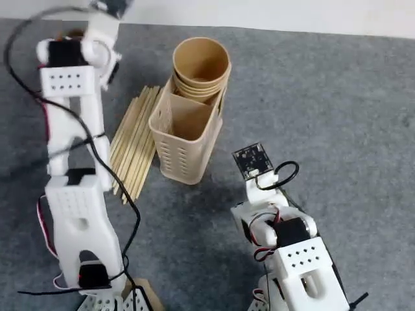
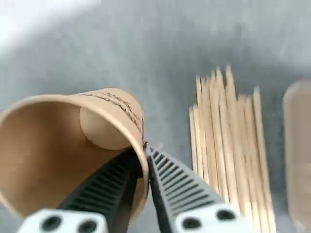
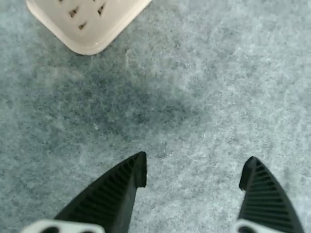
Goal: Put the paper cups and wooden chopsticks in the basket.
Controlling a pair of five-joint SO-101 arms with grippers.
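Soft, even light; faint diffuse shadows.

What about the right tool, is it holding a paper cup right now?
No, the right tool is wide open above the grey table cover, with nothing in its gap.

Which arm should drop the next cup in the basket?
Left, probably. The left gripper is shut on a paper cup at its rim, so it only needs to carry it to the basket. The right gripper is open, holding nothing, above the grey mat.

2 white arms (image 1: 78, 214), black cables (image 1: 137, 210), ribbed black hands (image 3: 195, 159).
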